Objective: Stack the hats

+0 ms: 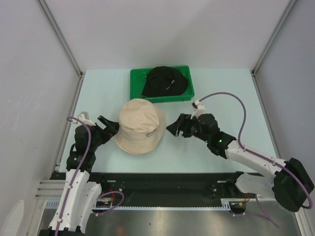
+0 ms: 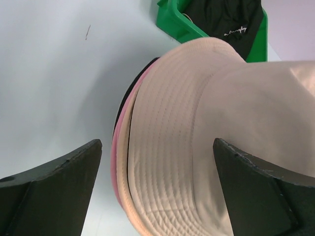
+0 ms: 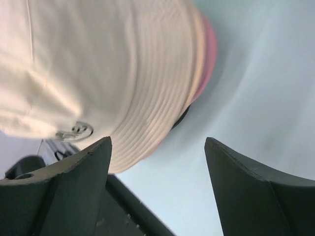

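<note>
Top external view shows a green tray [image 1: 135, 74] at the back of the worktop [image 1: 226, 93]. One black hat [image 1: 165, 81] lies inside it, its white script too small to read. Nearer, a beige hat [image 1: 140, 125] sits on a pink brim [image 2: 116, 162], its dark embroidered mark illegible. Left jaws and right jaws stand open either side of it, gripping nothing.

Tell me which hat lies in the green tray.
The black hat, alone in the green tray at the far side. The beige hat lies outside it, with a pink hat showing its brim beneath.
</note>
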Robot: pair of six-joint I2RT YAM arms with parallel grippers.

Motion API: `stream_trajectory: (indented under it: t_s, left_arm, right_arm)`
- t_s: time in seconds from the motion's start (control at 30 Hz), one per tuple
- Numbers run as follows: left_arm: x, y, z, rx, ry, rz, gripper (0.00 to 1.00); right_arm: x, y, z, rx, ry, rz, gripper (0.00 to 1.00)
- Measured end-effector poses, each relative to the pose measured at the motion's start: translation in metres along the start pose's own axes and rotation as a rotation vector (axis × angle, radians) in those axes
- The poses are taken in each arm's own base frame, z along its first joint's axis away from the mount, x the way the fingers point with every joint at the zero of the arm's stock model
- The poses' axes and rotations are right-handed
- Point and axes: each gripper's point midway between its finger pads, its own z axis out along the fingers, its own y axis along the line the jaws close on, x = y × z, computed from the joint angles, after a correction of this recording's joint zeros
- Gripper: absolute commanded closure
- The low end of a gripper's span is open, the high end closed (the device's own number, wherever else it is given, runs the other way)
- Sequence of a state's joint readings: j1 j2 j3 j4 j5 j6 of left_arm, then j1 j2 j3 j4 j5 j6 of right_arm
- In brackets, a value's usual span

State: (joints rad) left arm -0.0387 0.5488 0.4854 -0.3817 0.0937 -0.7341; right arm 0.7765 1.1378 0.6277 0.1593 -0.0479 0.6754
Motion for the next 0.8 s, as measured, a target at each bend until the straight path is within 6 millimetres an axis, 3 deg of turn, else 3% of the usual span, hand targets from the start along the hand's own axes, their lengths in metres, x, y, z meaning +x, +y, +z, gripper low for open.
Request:
stream_trajectory:
  t_s: [0.13, 0.3, 0.57, 0.8]
  left_arm:
    - [0.005, 0.002, -0.010, 0.001, -0.004, -0.029, 0.00]
    - [0.012, 0.007, -0.016, -0.004, 0.003, -0.062, 0.00]
    - [0.034, 0.020, -0.019, -0.029, 0.051, -0.125, 0.02]
    - [0.060, 0.026, -0.007, 0.004, 0.113, -0.202, 0.19]
  right_arm:
    - [-0.032, -0.027, -0.002, 0.019, -0.050, 0.004, 0.19]
    - [-0.033, -0.039, 0.023, -0.020, 0.000, 0.007, 0.19]
    - [-0.038, -0.036, 0.076, -0.174, 0.029, 0.045, 0.19]
    - [-0.031, -0.033, 0.095, -0.278, 0.040, 0.090, 0.21]
